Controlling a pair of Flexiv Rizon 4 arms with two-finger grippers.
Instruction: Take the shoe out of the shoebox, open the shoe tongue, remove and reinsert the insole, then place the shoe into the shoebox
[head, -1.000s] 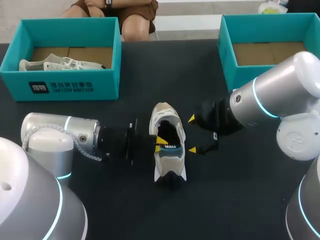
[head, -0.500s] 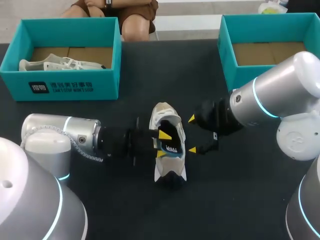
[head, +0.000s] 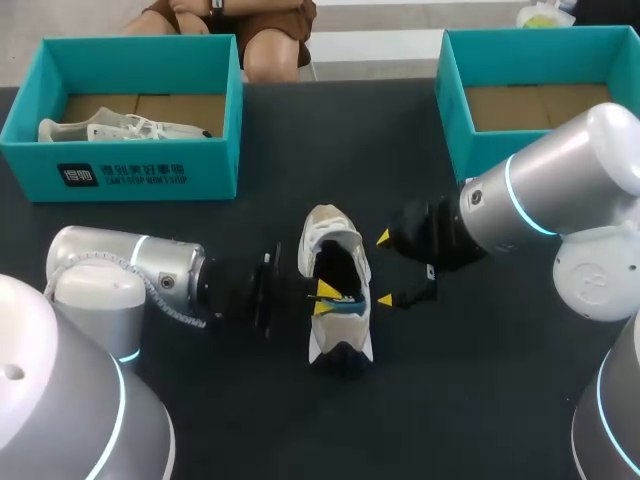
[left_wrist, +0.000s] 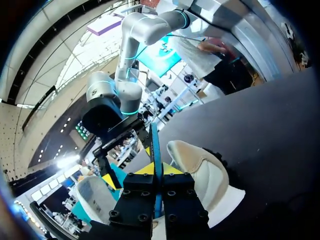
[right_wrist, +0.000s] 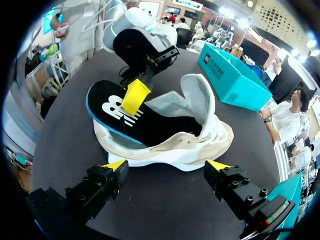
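A cream shoe (head: 335, 250) stands upright mid-table, its opening facing up. The black insole (right_wrist: 125, 117), edged in blue, sticks partly out of the shoe's (right_wrist: 200, 132) heel opening. My left gripper (head: 322, 298) is shut on the insole's heel end, and in the left wrist view its own gripper (left_wrist: 156, 169) has the blue edge (left_wrist: 156, 145) pinched between its tips, with the shoe (left_wrist: 202, 172) just beside. My right gripper (head: 384, 268) stands open at the shoe's right side, apart from it; in its own view the right gripper (right_wrist: 167, 165) faces the shoe's side.
A teal shoebox (head: 120, 170) at the back left holds another pale shoe (head: 120, 128). A second teal shoebox (head: 455, 110) at the back right shows only its cardboard floor. Black tabletop surrounds the shoe.
My left gripper pushed deeper into the shoe with fingers apart, then closed on the insole and drew back a little. The right arm has kept still.
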